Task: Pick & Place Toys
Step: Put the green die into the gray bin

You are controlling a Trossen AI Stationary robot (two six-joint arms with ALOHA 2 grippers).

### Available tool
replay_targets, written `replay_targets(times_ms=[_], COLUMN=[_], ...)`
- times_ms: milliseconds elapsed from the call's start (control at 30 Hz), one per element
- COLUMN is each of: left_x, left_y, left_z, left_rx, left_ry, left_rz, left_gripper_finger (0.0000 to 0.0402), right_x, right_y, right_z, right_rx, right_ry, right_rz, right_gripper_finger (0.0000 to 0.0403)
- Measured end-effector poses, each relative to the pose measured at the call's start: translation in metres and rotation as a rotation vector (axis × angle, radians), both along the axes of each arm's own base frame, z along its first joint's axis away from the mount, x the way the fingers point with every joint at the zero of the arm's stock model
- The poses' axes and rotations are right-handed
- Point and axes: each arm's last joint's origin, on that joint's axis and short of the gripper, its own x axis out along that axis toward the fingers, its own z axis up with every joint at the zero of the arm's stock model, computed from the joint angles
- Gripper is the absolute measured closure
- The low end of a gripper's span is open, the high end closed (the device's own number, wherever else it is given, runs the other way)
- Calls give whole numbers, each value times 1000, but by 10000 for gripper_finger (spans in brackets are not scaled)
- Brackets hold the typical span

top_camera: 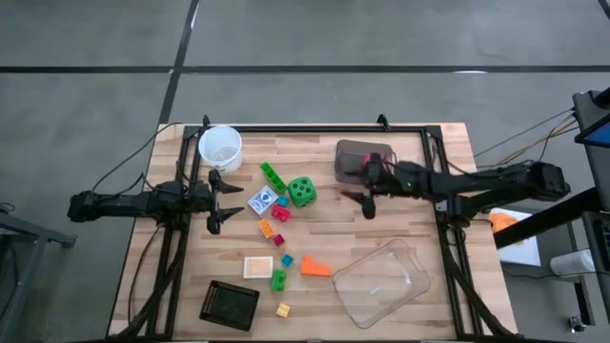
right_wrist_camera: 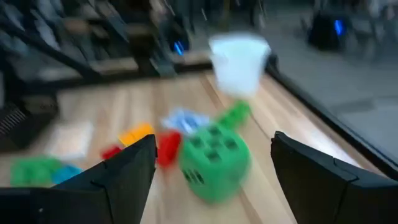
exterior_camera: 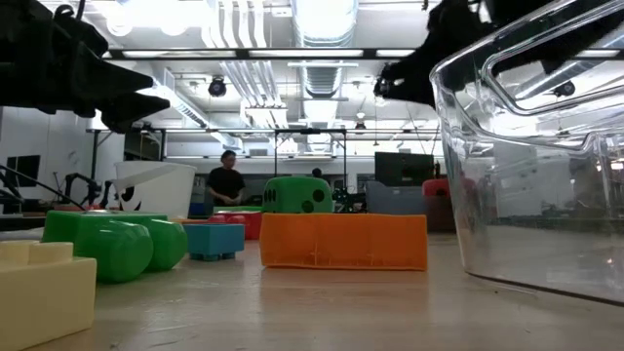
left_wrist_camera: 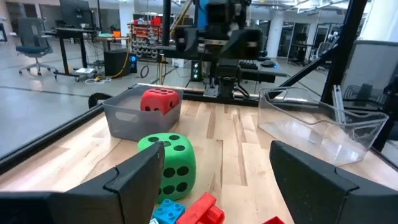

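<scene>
Wooden table (top_camera: 400, 238), slatted top, dark frame. Clear plastic tray (top_camera: 381, 282) on its right near part, tilted askew, nothing in it. Grey bin (top_camera: 357, 154) at the far right holds the pink-red die (left_wrist_camera: 159, 101), black pips.

Left gripper (top_camera: 223, 200) at the table's left side, fingers spread wide, holding nothing. Right gripper (top_camera: 367, 191) just beside the grey bin, fingers also wide apart, nothing held; it faces the green die (top_camera: 302, 191).

Green die: rounded cube, dark pips, mid-table. White cup (top_camera: 220, 148) at the far left.

Orange wedge (top_camera: 315, 266) near the tray's left edge. Long green brick (top_camera: 273, 176) between cup and die. Smaller bricks scattered centre: red (top_camera: 280, 212), orange (top_camera: 267, 228), blue (top_camera: 287, 259), green (top_camera: 278, 279), yellow (top_camera: 283, 310).
</scene>
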Motion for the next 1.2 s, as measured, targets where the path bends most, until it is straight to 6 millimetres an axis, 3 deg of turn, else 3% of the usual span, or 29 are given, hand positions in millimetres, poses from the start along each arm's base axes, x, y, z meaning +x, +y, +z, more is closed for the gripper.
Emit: replay_targets(times_ms=[133, 433, 867, 1200], left_x=[3, 28, 125, 183], left_y=[1, 1, 4, 4], left_z=[-1, 14, 52, 58], left_rx=[-33, -29, 146, 166], left_ry=[10, 136, 642, 768], left_rz=[26, 53, 92, 83], left_gripper_finger=[111, 111, 111, 111], right_x=[-1, 3, -6, -26], right_y=[15, 34, 48, 55], right_z=[-11, -28, -39, -55], right_rx=[-33, -76, -115, -145], right_ry=[-104, -73, -39, -80], right_rz=[53, 103, 139, 117], right_gripper_finger=[94, 94, 94, 94])
